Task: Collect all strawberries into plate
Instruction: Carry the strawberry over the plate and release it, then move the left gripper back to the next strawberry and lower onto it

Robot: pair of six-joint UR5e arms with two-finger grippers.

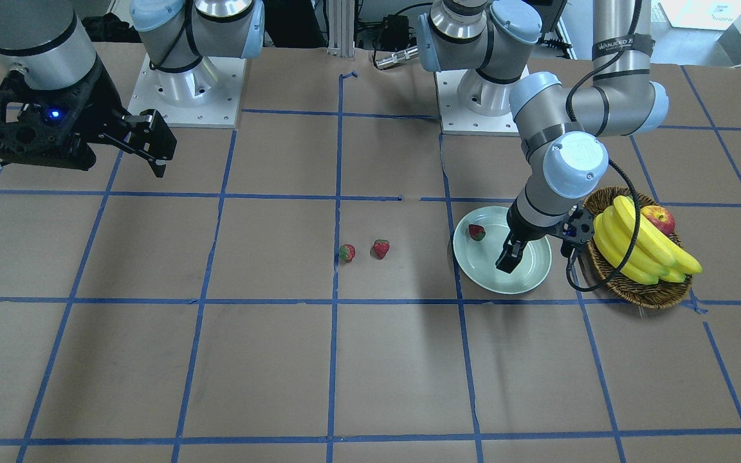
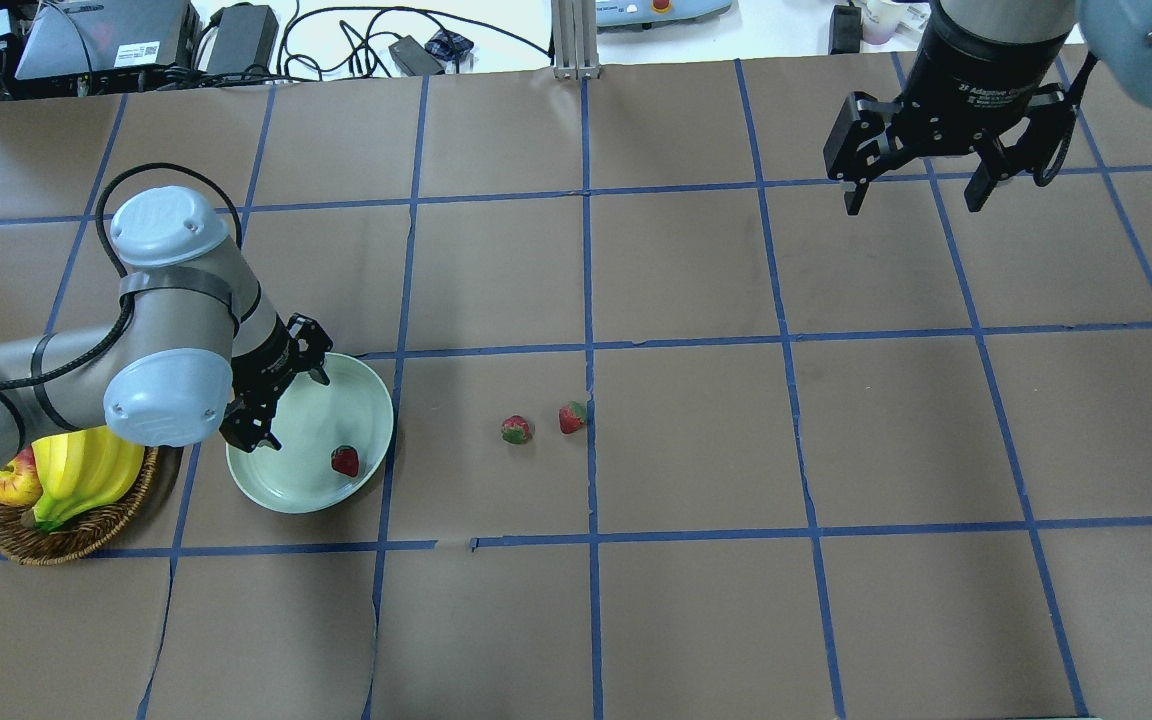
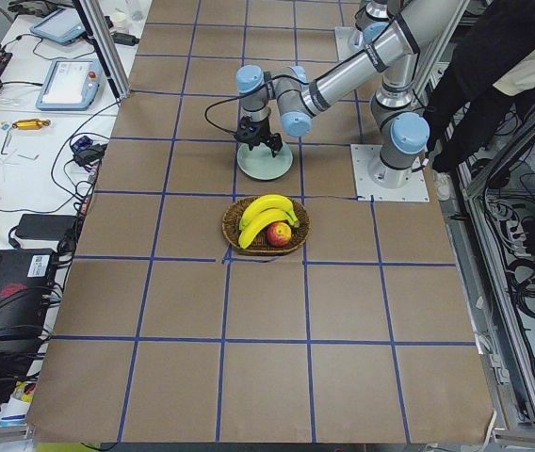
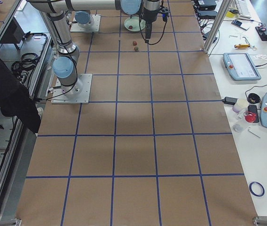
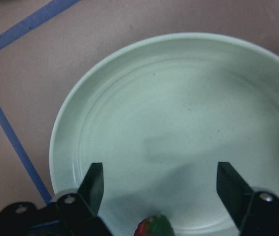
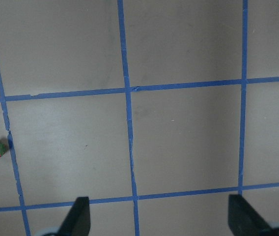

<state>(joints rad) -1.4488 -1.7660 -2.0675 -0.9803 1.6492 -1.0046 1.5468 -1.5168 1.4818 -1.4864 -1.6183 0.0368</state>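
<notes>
Fingers of left gripper (image 1: 514,254): spread, empty, over plate (image 1: 528,278). Front view: brown-paper table (image 1: 267,360), blue tape grid; left arm bent down to plate; one strawberry (image 1: 476,232) in plate near rim; two loose strawberries (image 1: 347,253) (image 1: 381,249) side by side on table, well apart from plate; wicker basket (image 1: 640,294) with bananas (image 1: 640,247), apple (image 1: 658,218), just beside plate. Overhead view: right gripper (image 2: 914,200) high over table, fingers spread, empty; power adapter (image 2: 244,38) beyond table edge. Left wrist view: plate fills frame, strawberry at bottom edge. Right wrist view: one loose strawberry at left edge.
</notes>
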